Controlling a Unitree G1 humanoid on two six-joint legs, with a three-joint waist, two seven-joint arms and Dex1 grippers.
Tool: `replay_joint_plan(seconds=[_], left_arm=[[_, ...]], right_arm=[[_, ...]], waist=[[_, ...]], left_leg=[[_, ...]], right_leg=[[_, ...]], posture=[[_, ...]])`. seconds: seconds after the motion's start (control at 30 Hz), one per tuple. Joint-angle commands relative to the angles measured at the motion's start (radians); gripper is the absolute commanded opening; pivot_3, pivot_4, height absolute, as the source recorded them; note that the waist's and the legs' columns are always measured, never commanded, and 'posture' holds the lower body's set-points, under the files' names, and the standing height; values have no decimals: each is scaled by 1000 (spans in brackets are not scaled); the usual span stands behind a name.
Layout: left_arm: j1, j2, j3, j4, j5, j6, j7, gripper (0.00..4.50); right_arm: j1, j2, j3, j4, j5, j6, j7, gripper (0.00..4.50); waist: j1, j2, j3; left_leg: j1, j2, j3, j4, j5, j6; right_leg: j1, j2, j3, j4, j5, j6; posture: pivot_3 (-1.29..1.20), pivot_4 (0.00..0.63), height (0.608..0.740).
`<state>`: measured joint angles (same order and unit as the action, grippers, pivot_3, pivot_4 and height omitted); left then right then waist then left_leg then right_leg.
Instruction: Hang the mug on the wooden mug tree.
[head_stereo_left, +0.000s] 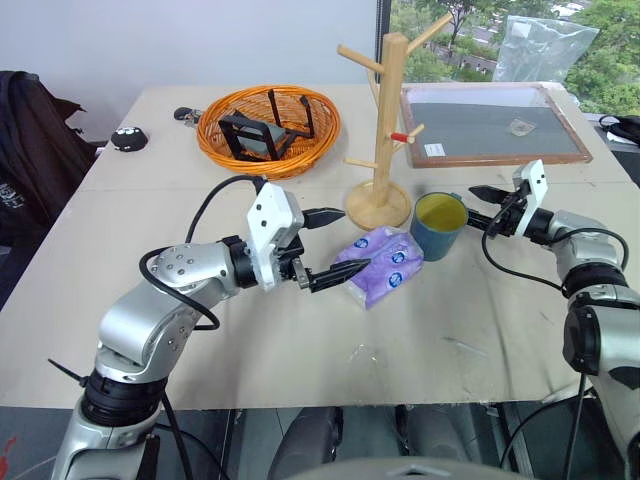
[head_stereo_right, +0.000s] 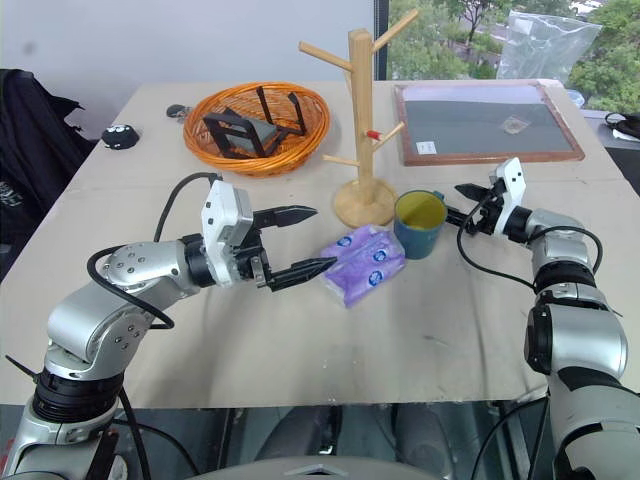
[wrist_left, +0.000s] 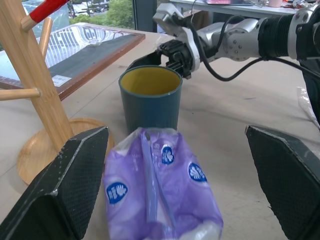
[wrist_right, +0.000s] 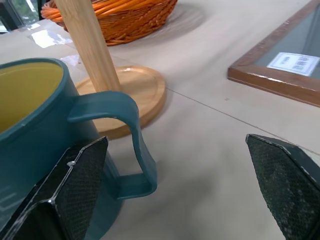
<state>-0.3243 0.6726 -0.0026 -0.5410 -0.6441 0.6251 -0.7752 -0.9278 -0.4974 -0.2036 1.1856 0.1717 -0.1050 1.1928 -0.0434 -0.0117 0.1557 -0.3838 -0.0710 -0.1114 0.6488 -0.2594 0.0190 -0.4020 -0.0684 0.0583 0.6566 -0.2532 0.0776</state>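
Pale board tabletop (head_stereo_left: 480, 330) by a window holds everything the job needs, and the job is barely begun. The mug (head_stereo_left: 439, 225), teal outside and yellow inside, stands upright on the board just beside the round base of the wooden mug tree (head_stereo_left: 384, 140), on its right, with its loop handle turned toward the right gripper (head_stereo_left: 482, 207). That gripper has its two black fingers spread wide and has hold of nothing; in its wrist view the handle lies between the finger pads, near one and not touching either as far as can be told. The left gripper (head_stereo_left: 322, 246) is likewise spread wide and empty, hovering level over the near end of a purple pack of tissues (head_stereo_left: 380, 262) that lies just in front of the mug and tree base. All the pegs of the tree are bare, the red-tipped one among them. By my reading, nothing is done yet: the grasp on the mug, the lift, and threading the handle over a peg are all left. An orange wicker basket (head_stereo_left: 268, 128) and a wood-framed board (head_stereo_left: 490, 122) sit farther back, clear of the work.
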Motion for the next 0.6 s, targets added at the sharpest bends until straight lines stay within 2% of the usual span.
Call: replay_joint_plan(seconds=[0.03, 0.1, 0.13, 0.2, 0.33, 0.37, 0.6], left_arm=[[-9, 10, 23, -16, 5, -27, -13, 4500], [-11, 9, 23, -15, 5, -25, -14, 4500], [-11, 7, 22, -15, 7, -26, -13, 4500], [-8, 6, 23, -15, 9, -27, -13, 4500], [3, 4, 25, -15, 15, -34, -15, 4500], [-1, 3, 24, -12, 15, -33, -14, 4500], [-27, -1, 18, -4, 10, -18, -4, 4500]], right_arm=[[8, 29, -8, -28, 15, -47, -22, 3863], [13, 38, -7, -25, 13, -58, -24, 3253], [13, 43, -6, -24, 13, -60, -23, 3153], [13, 48, -8, -25, 15, -60, -20, 2357], [12, 49, -13, -26, 21, -60, -11, 290], [12, 47, -14, -29, 23, -58, -7, 15], [51, 25, -23, -131, 60, -22, 32, 15]], waist=[[1, 0, 0], [1, 0, 0], [1, 0, 0], [1, 0, 0], [1, 0, 0], [1, 0, 0], [2, 0, 0]], left_leg=[[0, 0, 0, 0, 0, 0], [0, 0, 0, 0, 0, 0], [0, 0, 0, 0, 0, 0], [0, 0, 0, 0, 0, 0], [0, 0, 0, 0, 0, 0], [0, 0, 0, 0, 0, 0], [0, 0, -1, 0, 0, 0]], right_leg=[[0, 0, 0, 0, 0, 0], [0, 0, 0, 0, 0, 0], [0, 0, 0, 0, 0, 0], [0, 0, 0, 0, 0, 0], [0, 0, 0, 0, 0, 0], [0, 0, 0, 0, 0, 0], [0, 0, -1, 0, 0, 0]], posture=[[0, 150, 740], [0, 150, 740], [0, 150, 740], [0, 150, 740], [0, 150, 740], [0, 150, 740], [0, 150, 740]])
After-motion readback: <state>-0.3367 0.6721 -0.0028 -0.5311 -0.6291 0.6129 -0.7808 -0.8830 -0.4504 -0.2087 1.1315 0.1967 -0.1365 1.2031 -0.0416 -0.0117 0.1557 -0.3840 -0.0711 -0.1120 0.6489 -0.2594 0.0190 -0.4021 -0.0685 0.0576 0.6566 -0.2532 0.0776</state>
